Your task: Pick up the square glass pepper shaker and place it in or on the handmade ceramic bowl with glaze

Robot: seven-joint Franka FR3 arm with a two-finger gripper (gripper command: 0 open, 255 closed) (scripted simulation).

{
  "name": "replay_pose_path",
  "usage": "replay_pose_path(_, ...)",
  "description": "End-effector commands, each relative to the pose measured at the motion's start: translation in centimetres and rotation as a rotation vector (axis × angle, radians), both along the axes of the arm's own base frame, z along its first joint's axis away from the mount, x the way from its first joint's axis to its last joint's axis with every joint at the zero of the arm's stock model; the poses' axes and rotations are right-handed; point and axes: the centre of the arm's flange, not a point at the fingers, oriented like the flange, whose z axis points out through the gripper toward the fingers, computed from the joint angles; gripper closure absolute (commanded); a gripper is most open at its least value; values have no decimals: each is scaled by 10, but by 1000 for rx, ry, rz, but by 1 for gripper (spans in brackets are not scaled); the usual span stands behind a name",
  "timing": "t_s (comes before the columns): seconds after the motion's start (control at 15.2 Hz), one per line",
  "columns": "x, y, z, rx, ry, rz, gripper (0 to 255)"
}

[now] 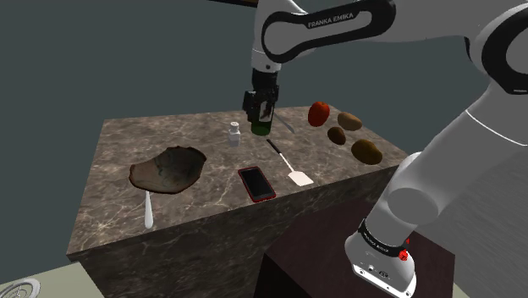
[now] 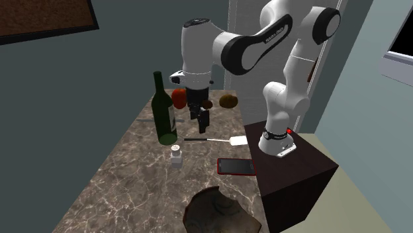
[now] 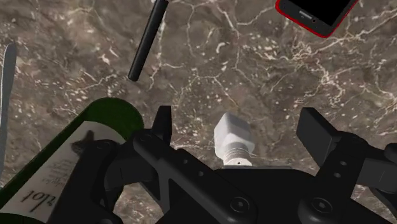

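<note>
Under spread hand, shaker cap partly hidden, w/ bottle cropped

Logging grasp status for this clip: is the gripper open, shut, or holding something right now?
Gripper: open, holding nothing. The white pepper shaker stands on the counter beneath it, untouched.

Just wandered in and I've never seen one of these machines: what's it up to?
A white robot arm hangs its open end effector above a small pale pepper shaker on a marble counter, beside a green wine bottle. Nothing is gripped yet. The brown ceramic bowl sits further along the counter.
</note>
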Motion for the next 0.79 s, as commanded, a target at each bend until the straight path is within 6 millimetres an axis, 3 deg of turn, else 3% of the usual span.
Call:
replay_pose_path(0.0, 25, 7, -9, -5, -14, 1, 0)
replay_pose_path(0.33, 79, 27, -34, -18, -44, 4, 0)
replay_pose_path(0.73, 83, 26, -61, -19, -46, 5, 0)
